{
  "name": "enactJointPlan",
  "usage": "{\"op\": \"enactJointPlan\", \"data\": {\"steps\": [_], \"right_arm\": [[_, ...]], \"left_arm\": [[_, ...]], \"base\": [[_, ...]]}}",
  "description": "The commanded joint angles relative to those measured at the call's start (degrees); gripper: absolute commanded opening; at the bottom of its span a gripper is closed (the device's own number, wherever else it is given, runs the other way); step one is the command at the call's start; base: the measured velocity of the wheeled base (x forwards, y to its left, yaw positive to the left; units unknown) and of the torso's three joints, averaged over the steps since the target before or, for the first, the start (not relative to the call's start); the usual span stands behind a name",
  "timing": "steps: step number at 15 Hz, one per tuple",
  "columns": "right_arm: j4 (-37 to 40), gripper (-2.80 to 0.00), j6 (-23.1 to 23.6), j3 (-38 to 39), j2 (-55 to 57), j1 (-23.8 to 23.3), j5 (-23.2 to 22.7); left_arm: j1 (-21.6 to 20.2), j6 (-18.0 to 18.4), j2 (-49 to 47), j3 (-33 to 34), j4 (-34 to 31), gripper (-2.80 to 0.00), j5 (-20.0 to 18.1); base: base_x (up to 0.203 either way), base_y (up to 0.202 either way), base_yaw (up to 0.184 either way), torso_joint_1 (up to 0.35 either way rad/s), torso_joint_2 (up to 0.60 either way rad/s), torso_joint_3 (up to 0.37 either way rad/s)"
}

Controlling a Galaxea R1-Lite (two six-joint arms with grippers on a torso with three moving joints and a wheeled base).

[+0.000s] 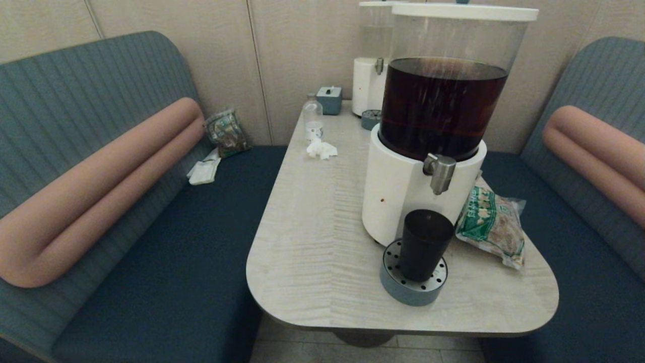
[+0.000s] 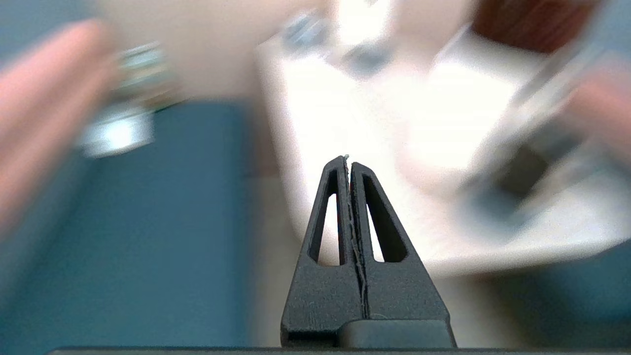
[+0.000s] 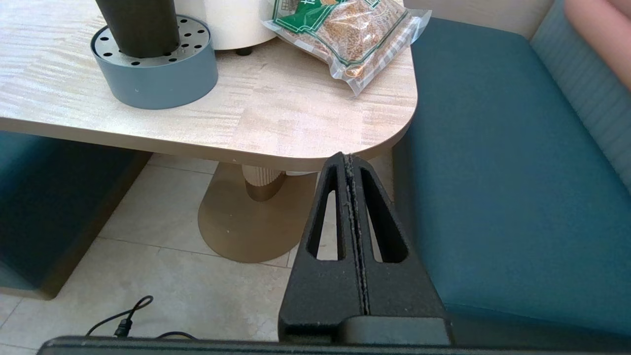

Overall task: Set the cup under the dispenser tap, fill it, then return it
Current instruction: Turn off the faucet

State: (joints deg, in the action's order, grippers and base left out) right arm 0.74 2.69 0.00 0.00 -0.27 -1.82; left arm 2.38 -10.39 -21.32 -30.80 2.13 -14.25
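The cup (image 1: 424,244) is being kept upright on the drip tray (image 1: 410,291) beneath the dispenser tap (image 1: 440,173) to catch liquid, while the left end effector (image 2: 349,160) and right end effector (image 3: 348,159) are being held closed, empty, off the desk (image 1: 322,222).

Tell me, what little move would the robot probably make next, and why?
Probably an arm rises toward the dispenser tap to open it. The cup already stands upright on the perforated drip tray below the spout, untouched. The right gripper hangs shut below the table edge; the left gripper is shut too, off the table.
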Motion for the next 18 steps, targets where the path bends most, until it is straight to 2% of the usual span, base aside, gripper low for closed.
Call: {"op": "enactJointPlan", "data": {"steps": [1, 2, 5, 6, 7, 9, 10, 11, 12, 13, 14, 15, 16, 17, 18], "right_arm": [[0.05, -2.80, 0.03, 0.00, 0.09, 0.00, -0.12], [0.05, -2.80, 0.11, 0.00, 0.09, 0.00, -0.03], [0.05, -2.80, 0.03, 0.00, 0.09, 0.00, -0.03], [0.05, -2.80, 0.03, 0.00, 0.09, 0.00, -0.10], [0.05, -2.80, 0.03, 0.00, 0.09, 0.00, -0.03], [0.05, -2.80, 0.03, 0.00, 0.09, 0.00, -0.03], [0.05, -2.80, 0.03, 0.00, 0.09, 0.00, -0.04], [0.05, -2.80, 0.03, 0.00, 0.09, 0.00, -0.03], [0.05, -2.80, 0.03, 0.00, 0.09, 0.00, -0.08], [0.05, -2.80, 0.03, 0.00, 0.09, 0.00, -0.03], [0.05, -2.80, 0.05, 0.00, 0.09, 0.00, -0.10], [0.05, -2.80, 0.03, 0.00, 0.09, 0.00, -0.03], [0.05, -2.80, 0.03, 0.00, 0.09, 0.00, -0.04], [0.05, -2.80, 0.03, 0.00, 0.09, 0.00, -0.06], [0.05, -2.80, 0.03, 0.00, 0.09, 0.00, -0.03]], "left_arm": [[1.30, -18.54, -21.68, -7.23, 15.90, -2.80, -4.74], [1.84, -28.65, -28.50, -8.75, 24.83, -2.80, -6.49], [3.00, -66.85, -42.27, -9.07, 53.99, -2.80, -9.54], [3.78, -78.19, -47.06, -7.72, 63.51, -2.80, -10.14], [4.88, -84.21, -51.86, -6.17, 69.77, -2.80, -10.50], [8.51, -88.57, -61.94, -2.74, 78.61, -2.80, -11.76], [11.19, -87.39, -66.92, -1.29, 80.98, -2.80, -13.40], [13.71, -82.32, -72.05, -0.23, 82.43, -2.80, -15.55], [15.81, -73.21, -77.27, 0.53, 83.33, -2.80, -17.70], [17.75, -60.61, -82.96, 1.03, 83.97, -2.80, -19.67], [19.38, -49.64, -88.19, 1.14, 84.41, -2.80, -21.04], [20.89, -40.60, -93.48, 0.55, 84.74, -2.80, -22.07], [22.52, -33.78, -98.12, -1.17, 85.00, -2.80, -22.86], [24.20, -29.43, -101.55, -4.60, 85.20, -2.80, -23.42], [25.97, -27.18, -103.33, -8.90, 85.34, -2.80, -23.78]], "base": [[0.000, 0.000, 0.000, 0.000, 0.00, 0.000], [0.000, 0.000, 0.000, 0.000, 0.00, 0.000], [0.000, 0.000, 0.000, 0.000, 0.00, 0.000], [0.000, 0.000, 0.000, 0.000, 0.00, 0.000], [0.000, 0.000, 0.000, 0.000, 0.00, 0.000], [0.000, 0.000, 0.000, 0.000, 0.00, 0.000], [0.000, 0.000, 0.000, 0.000, 0.00, 0.000], [0.000, 0.000, 0.000, 0.000, 0.00, 0.000], [0.000, 0.000, 0.000, 0.000, 0.00, 0.000], [0.000, 0.000, 0.000, 0.000, 0.00, 0.000], [0.000, 0.000, 0.000, 0.000, 0.00, 0.000], [0.000, 0.000, 0.000, 0.000, 0.00, 0.000], [0.000, 0.000, 0.000, 0.000, 0.00, 0.000], [0.000, 0.000, 0.000, 0.000, 0.00, 0.000], [0.000, 0.000, 0.000, 0.000, 0.00, 0.000]]}}
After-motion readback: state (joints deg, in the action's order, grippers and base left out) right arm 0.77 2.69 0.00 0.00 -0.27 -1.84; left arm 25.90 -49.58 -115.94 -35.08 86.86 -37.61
